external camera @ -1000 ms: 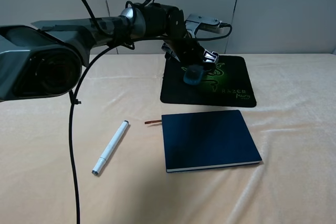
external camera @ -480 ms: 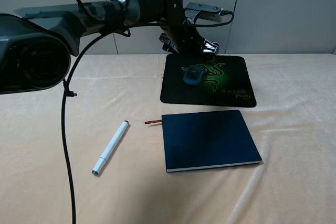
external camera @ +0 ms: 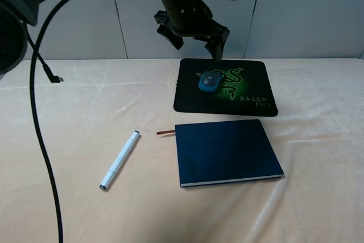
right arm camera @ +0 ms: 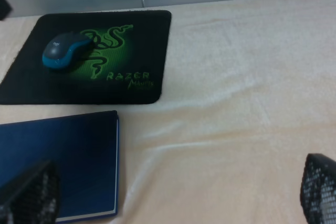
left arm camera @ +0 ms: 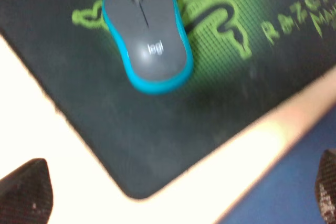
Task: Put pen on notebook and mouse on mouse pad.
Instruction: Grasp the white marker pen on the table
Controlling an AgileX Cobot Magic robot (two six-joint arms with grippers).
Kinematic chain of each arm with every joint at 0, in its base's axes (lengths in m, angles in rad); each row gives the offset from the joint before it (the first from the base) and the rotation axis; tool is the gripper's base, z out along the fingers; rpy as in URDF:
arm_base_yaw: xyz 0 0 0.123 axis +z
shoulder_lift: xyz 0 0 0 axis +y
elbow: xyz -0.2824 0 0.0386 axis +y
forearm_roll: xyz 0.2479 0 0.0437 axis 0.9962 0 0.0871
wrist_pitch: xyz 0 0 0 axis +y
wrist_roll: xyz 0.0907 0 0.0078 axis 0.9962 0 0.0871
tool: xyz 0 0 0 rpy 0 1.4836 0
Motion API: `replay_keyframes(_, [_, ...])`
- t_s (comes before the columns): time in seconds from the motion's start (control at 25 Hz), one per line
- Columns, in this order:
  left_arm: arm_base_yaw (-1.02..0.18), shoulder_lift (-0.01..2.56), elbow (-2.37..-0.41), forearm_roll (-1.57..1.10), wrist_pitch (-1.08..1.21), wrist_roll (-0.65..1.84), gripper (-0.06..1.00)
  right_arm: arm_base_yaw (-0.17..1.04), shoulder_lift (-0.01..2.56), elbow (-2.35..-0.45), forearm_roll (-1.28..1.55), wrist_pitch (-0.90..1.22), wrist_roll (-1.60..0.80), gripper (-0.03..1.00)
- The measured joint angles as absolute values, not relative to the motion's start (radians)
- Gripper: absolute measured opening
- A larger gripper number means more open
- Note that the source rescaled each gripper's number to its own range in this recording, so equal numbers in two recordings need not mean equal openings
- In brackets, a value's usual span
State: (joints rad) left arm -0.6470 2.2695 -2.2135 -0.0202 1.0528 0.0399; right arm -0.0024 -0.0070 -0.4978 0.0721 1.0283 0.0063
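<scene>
The teal-and-grey mouse [external camera: 209, 81] [left arm camera: 148, 35] [right arm camera: 65, 50] rests on the black mouse pad [external camera: 253, 81] [left arm camera: 157, 145] [right arm camera: 142, 35] with the green logo. High above it hangs my left gripper [external camera: 196, 42] [left arm camera: 176, 198], open and empty. The navy notebook [external camera: 227, 151] [right arm camera: 58, 166] lies flat in front of the pad. A white pen [external camera: 120, 160] lies on the cloth to the notebook's left, apart from it. My right gripper [right arm camera: 173, 192] is open over bare cloth right of the notebook, and it does not show in the high view.
A reddish ribbon [external camera: 165, 132] sticks out of the notebook's far left corner. The left arm and its black cable [external camera: 42, 118] hang over the left part of the table. A grey wall [external camera: 307, 9] stands behind the table.
My left gripper has let go of the mouse and risen well above the pad. The mouse stays on the pad. Pen and notebook have not moved.
</scene>
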Motion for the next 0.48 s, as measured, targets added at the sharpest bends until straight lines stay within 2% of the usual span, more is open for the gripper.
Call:
replay_keyframes(0.12, [-0.647,2.219,-2.213,-0.019,1.162,0.041,1.0,-0.002,-0.007,-0.498,0.072,1.028,0.006,1.0])
replay_keyframes(0.48, [-0.647,2.048,-2.192,0.0,1.166,0.013,1.0,-0.002,-0.007,-0.498,0.072,1.028,0.006,1.0])
